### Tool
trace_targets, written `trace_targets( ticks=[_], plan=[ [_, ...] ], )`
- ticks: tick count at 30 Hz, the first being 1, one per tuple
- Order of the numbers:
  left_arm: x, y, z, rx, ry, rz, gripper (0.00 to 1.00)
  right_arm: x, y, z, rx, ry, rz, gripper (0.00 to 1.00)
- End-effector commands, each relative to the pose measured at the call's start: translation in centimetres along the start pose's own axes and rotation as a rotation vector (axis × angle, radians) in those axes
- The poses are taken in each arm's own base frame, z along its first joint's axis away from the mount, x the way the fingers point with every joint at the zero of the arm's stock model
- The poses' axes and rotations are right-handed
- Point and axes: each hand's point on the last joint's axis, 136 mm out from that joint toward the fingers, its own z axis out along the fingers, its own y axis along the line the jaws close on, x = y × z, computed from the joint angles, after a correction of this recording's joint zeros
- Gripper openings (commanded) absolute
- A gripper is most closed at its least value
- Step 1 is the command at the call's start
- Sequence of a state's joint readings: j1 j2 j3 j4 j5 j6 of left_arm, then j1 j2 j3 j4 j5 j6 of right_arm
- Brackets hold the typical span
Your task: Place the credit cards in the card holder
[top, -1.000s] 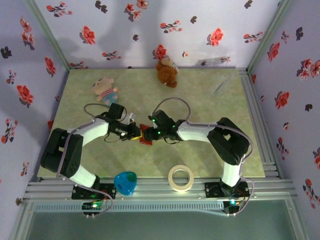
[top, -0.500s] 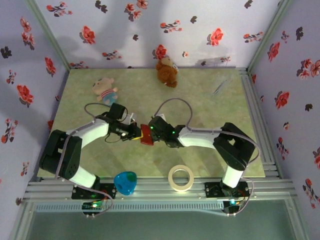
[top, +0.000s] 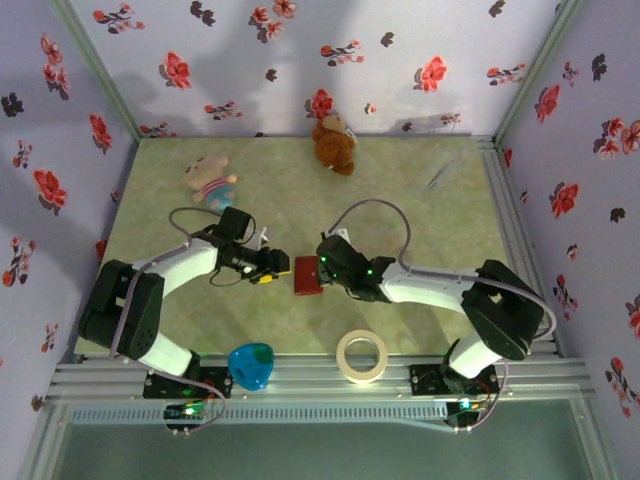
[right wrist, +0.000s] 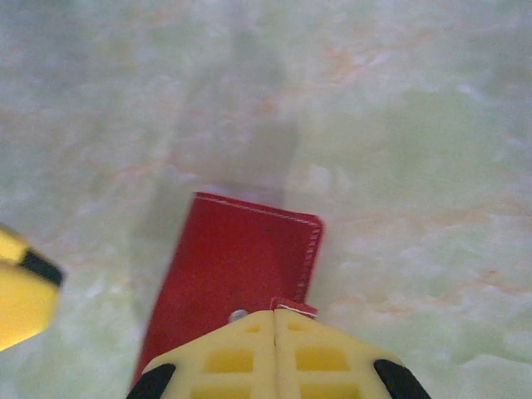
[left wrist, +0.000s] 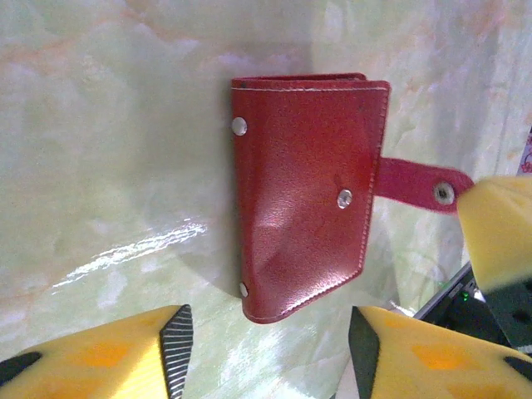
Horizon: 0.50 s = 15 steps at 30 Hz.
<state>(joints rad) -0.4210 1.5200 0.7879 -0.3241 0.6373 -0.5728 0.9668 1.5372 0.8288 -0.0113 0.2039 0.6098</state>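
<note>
- Near the middle of the counter (top: 420,230), a touch toward 6 o'clock: the card holder (top: 307,276), dark red, folded shut, held up off the counter by its strap in the right jaws.
- From the left wrist: card holder (left wrist: 303,191) face up, three metal studs on the cover, closing strap (left wrist: 416,184) sticking out at 3 o'clock with a snap at its end.
- At the card holder's 9 o'clock in the top view: left arm (top: 190,265), left jaws spread wide, nothing between them.
- From the left wrist: yellow fingers (left wrist: 125,349) at 6 o'clock of the card holder, just short of its lower edge, not touching.
- At the card holder's 3 o'clock in the top view: right arm (top: 430,285), right jaws pressed together at the strap side.
- From the right wrist: yellow fingertips (right wrist: 241,341) meeting over the near edge of the card holder (right wrist: 224,266), beside a stud; a sliver of red at the tips, the strap pinched between them.
- Along the near edge at 6 o'clock: blue heart-shaped object (top: 251,365) and tape roll (top: 362,356), both well apart from the card holder.
- Toward 12 o'clock: brown plush bear (top: 333,143); toward 11 o'clock: pink plush pig (top: 210,180); toward 1 o'clock: a thin metal item (top: 440,175), too small to identify.
</note>
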Motion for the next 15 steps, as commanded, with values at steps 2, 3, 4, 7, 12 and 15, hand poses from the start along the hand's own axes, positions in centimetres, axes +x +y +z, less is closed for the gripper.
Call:
trace_targets(
  ticks=[2, 3, 4, 7, 12, 15],
  plan=[
    [0.5, -0.8, -0.3, 0.039, 0.005, 0.026, 0.58, -2.2, 4.2, -2.2, -0.227, -0.07, 0.002, 0.0],
    [0.5, -0.8, -0.4, 0.039, 0.006, 0.03, 0.58, -2.3, 4.7, -2.4, -0.252, -0.078, 0.003, 0.0],
    [0.6, -0.9, -0.3, 0.04, 0.013, 0.029, 0.58, -2.5, 5.1, -2.5, -0.275, -0.082, 0.008, 0.0],
    [0.7, -1.5, -0.5, 0.072, 0.016, 0.036, 0.58, -3.1, 6.6, -2.9, -0.348, -0.096, 0.014, 0.0],
    [0.6, -1.4, -0.6, 0.058, 0.022, 0.041, 0.59, -4.0, 8.0, -3.3, -0.417, -0.129, 0.023, 0.0],
    [0.5, -1.4, -0.9, 0.051, 0.001, 0.054, 0.6, -4.0, 8.6, -3.2, -0.454, -0.131, 0.031, 0.0]
  ],
)
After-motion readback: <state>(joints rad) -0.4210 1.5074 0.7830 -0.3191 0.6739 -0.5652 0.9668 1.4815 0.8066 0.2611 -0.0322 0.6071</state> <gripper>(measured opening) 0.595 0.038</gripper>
